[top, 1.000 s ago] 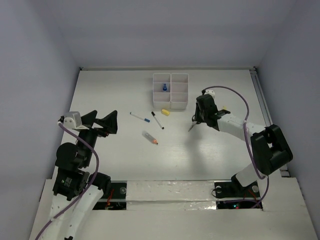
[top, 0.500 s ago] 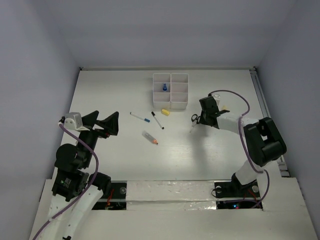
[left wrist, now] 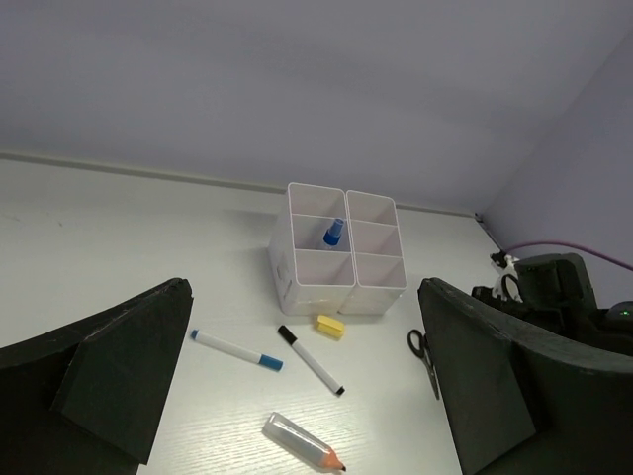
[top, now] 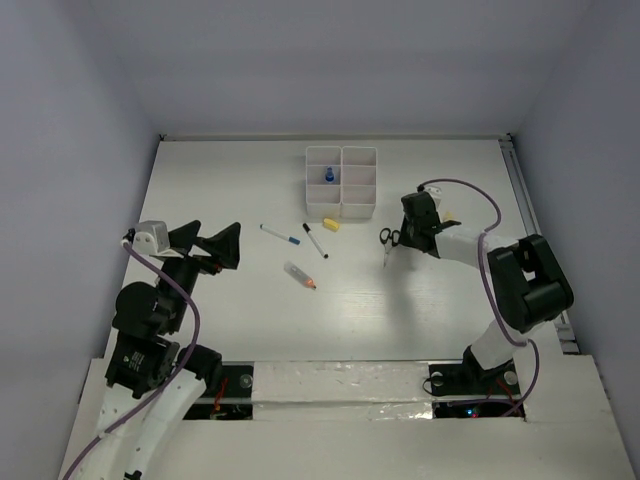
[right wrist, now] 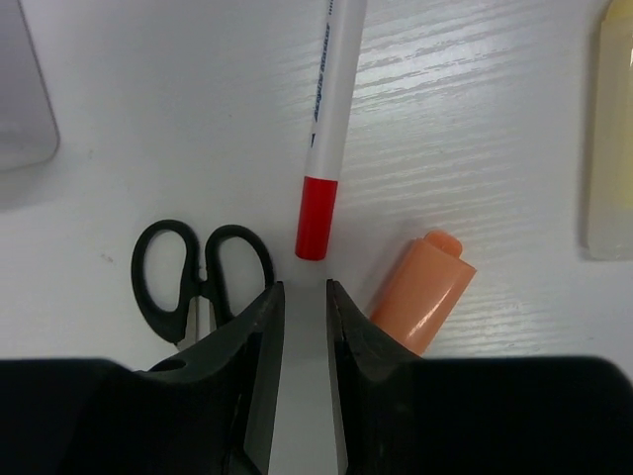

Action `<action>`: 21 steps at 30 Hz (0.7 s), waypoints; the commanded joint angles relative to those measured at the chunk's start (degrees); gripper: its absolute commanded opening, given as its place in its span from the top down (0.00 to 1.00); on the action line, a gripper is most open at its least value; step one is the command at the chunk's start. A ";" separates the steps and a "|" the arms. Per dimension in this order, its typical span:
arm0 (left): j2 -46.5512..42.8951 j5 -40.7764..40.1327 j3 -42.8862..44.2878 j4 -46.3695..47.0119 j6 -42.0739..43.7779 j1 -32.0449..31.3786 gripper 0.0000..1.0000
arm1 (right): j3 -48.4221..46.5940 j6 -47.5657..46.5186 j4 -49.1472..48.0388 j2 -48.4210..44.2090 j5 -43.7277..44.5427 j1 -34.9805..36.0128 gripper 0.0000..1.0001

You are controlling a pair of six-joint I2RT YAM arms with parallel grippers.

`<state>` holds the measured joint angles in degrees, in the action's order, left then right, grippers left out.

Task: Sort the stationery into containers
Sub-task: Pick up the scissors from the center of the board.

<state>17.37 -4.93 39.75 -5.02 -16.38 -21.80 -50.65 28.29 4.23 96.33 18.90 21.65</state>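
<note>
The white organiser tray (top: 341, 150) stands at the back middle and shows in the left wrist view (left wrist: 316, 282). A blue item (top: 328, 176) sits in one of its compartments. A blue-capped pen (top: 281, 235), a black-capped pen (top: 315, 240), a yellow eraser (top: 331, 224) and a clear pencil-shaped case (top: 300, 275) lie in front of it. My right gripper (right wrist: 305, 292) is low over the table, jaws narrowly apart with nothing between them. The black scissors (right wrist: 198, 272) lie just left of it. A red-capped pen (right wrist: 326, 129) and an orange eraser (right wrist: 420, 292) are close by. My left gripper (top: 205, 240) is wide open and empty.
A cream tube (right wrist: 611, 148) lies at the right edge of the right wrist view. The scissors (top: 386, 242) lie right of the tray's front. A rail runs along the table's right edge (top: 520, 190). Grey walls close in the back and both sides.
The right gripper moved right and down with the scissors, and they now lie flat on the table beside it. The left arm shifted very slightly.
</note>
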 commanded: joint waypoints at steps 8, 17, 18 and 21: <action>1.53 1.15 -0.02 2.38 0.47 0.18 0.01 | -1.55 -0.87 -2.82 -1.95 -4.13 -0.12 0.66; 1.97 1.33 -0.02 2.55 0.47 0.18 0.01 | -2.43 -0.87 -3.09 1.92 -3.95 -0.12 0.71; 2.06 1.33 -0.02 2.56 0.47 0.18 0.01 | -2.78 -0.87 -3.00 2.19 -3.95 -0.12 0.72; 2.15 1.33 -0.02 2.56 0.56 0.18 0.01 | -3.48 -1.40 -2.56 3.42 -3.52 -0.12 0.73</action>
<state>18.81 -4.49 39.75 -4.99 -16.38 -21.74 -51.99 27.81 2.57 98.32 15.03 21.65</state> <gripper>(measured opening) 0.990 0.278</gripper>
